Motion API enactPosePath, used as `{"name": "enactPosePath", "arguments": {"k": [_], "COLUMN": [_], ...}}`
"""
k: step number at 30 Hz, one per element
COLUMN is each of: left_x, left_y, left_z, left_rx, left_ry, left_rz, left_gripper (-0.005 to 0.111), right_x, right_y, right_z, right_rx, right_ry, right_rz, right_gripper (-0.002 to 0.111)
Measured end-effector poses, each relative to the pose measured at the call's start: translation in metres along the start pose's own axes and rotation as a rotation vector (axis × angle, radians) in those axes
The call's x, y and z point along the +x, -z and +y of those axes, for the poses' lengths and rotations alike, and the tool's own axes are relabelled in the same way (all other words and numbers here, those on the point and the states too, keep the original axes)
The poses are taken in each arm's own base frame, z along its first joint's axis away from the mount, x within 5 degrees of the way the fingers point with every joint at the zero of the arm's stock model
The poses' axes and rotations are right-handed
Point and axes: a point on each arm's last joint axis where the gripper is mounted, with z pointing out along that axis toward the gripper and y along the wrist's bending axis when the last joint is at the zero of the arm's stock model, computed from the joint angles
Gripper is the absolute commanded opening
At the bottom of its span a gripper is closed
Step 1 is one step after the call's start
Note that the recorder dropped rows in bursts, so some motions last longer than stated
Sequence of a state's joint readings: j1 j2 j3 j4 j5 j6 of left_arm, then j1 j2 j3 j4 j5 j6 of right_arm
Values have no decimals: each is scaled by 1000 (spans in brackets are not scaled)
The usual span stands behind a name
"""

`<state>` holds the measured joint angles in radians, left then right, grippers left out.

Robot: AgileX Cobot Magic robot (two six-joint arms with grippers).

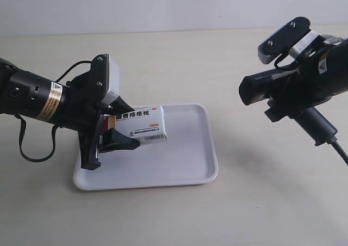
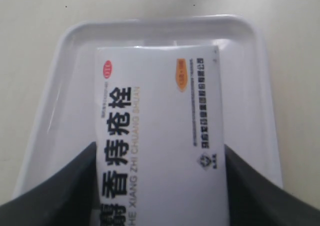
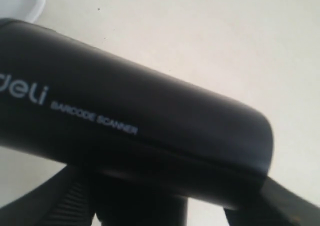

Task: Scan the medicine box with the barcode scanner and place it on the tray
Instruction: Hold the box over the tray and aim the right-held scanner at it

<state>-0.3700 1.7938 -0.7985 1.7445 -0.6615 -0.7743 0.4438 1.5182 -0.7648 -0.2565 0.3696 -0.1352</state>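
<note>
The left gripper [image 2: 160,186] grasps the box [image 2: 160,131] low over the tray [image 2: 260,86]; the right gripper [image 3: 165,206] clamps the scanner [image 3: 125,116]. Released tilted, the box may tip onto the left rim.

Pale beige tabletop [image 1: 244,213], plain white wall [image 1: 163,6] behind, soft even light

The left gripper [image 1: 111,130] reaches in low and slanting down, its two black fingers [image 2: 47,193] closed against the sides of the medicine box [image 2: 160,136]. The right gripper [image 1: 283,102] is raised, wrist angled, fingers [image 3: 60,203] clamped around the barcode scanner [image 3: 130,126], well apart from the left arm.
</note>
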Motion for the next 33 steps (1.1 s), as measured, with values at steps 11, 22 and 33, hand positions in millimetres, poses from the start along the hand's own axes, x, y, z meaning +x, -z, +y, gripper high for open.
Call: {"name": "enactPosePath", "arguments": {"k": [11,22,33], "left_x": [6,21,18], "left_y": [11,-4,-5], "left_z": [7,6,9], "left_rx": [-1,42,61], "left_ry": [15,63,63], "left_rz": [-57,-53,-69], "left_gripper": [0,0,0], "right_x": [0,5,1], "right_y": [12,-20,11], "right_z": [-2,6,1], "right_rx": [4,-35,-11], "right_ry": [-19,-7,-34], "right_rz": [11,75,23], "right_gripper": [0,0,0]}}
